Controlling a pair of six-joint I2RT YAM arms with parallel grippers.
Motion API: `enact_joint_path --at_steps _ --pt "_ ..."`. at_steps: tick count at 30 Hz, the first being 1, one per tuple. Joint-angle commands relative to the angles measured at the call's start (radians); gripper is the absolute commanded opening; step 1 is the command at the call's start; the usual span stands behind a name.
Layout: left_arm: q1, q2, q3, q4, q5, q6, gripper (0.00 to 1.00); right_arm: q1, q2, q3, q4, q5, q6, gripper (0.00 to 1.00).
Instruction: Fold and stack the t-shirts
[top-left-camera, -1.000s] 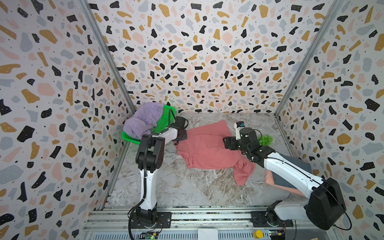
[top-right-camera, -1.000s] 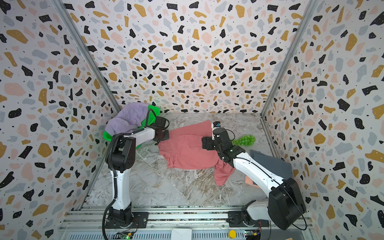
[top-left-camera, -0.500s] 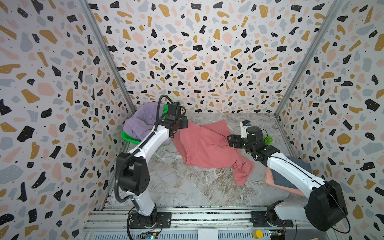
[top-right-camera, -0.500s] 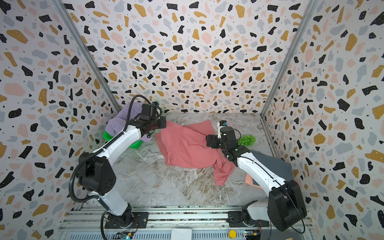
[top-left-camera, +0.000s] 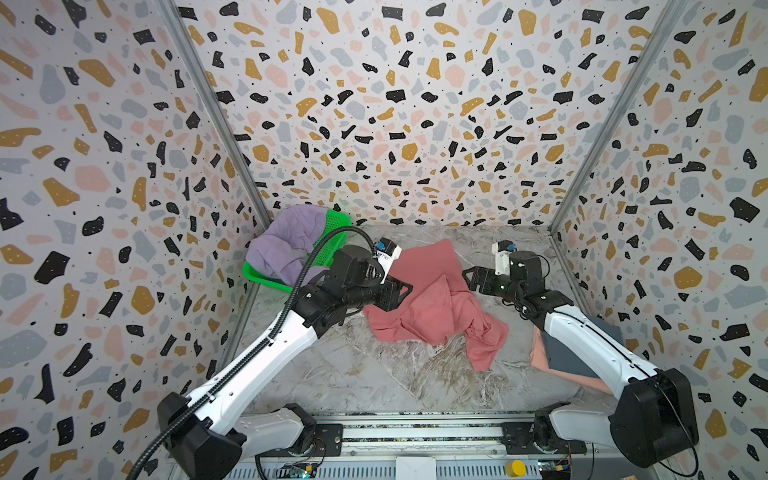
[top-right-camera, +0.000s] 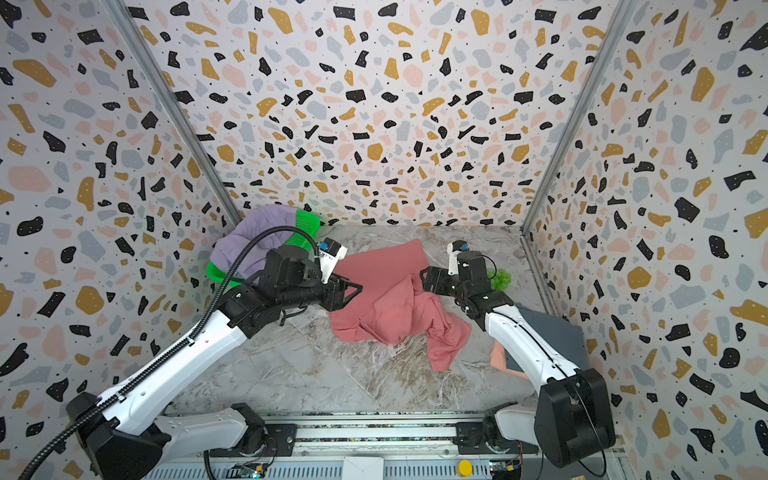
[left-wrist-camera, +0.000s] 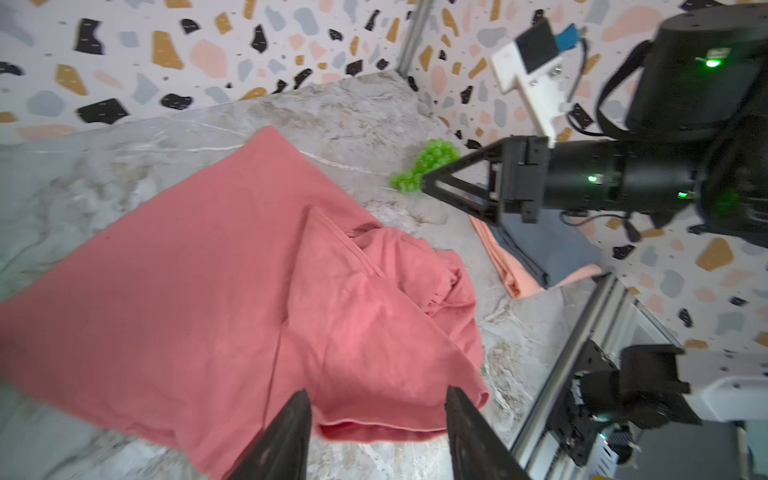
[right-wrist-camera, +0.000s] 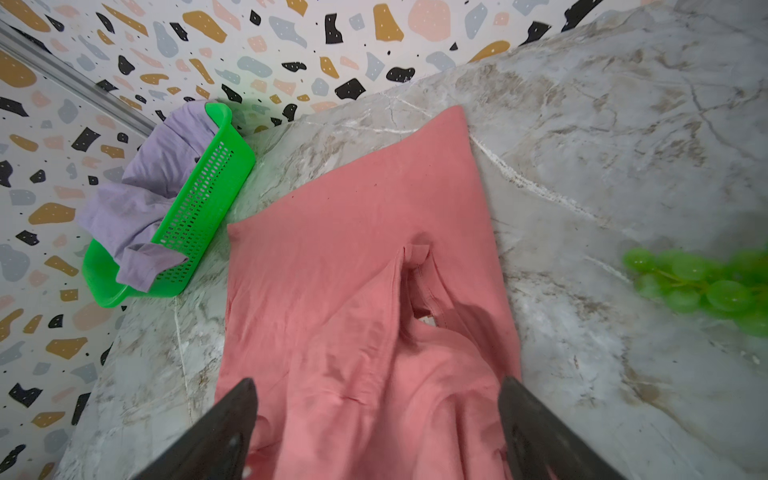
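With the left tool (top-left-camera: 405, 286) part-open and the right tool (top-left-camera: 467, 276) wide, both empty, we should pinch the bunched edges of the red tee (top-left-camera: 432, 307) and spread it flat.

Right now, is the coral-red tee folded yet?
Not folded. The coral-red tee lies half spread: its far part is flat on the table, its near part bunched in loose wrinkles.

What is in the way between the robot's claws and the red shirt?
Nothing that can be seen. The left gripper and the right gripper both stand open well above the coral-red shirt, with only air between. The green balls lie off to the side, apart from the shirt.
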Motion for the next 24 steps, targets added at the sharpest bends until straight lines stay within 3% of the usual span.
enact_joint_path --at_steps 1,9,13,18,24 --pt "0.029 0.082 -0.017 0.053 -0.145 -0.062 0.57 0.001 -0.057 0.008 -0.076 -0.050 0.030 0.91" --pt "0.151 0.288 -0.007 0.065 -0.312 -0.160 0.56 0.024 -0.131 -0.086 -0.208 -0.182 -0.004 0.88" --pt "0.218 0.397 -0.004 0.062 -0.349 -0.201 0.56 0.118 -0.176 -0.163 -0.280 -0.180 -0.026 0.88" --pt "0.278 0.564 0.046 0.093 -0.355 -0.238 0.56 0.270 -0.190 -0.278 -0.236 -0.092 0.060 0.88" --pt "0.313 0.704 0.136 0.131 -0.439 -0.255 0.62 0.306 -0.189 -0.372 -0.166 0.092 0.116 0.90"
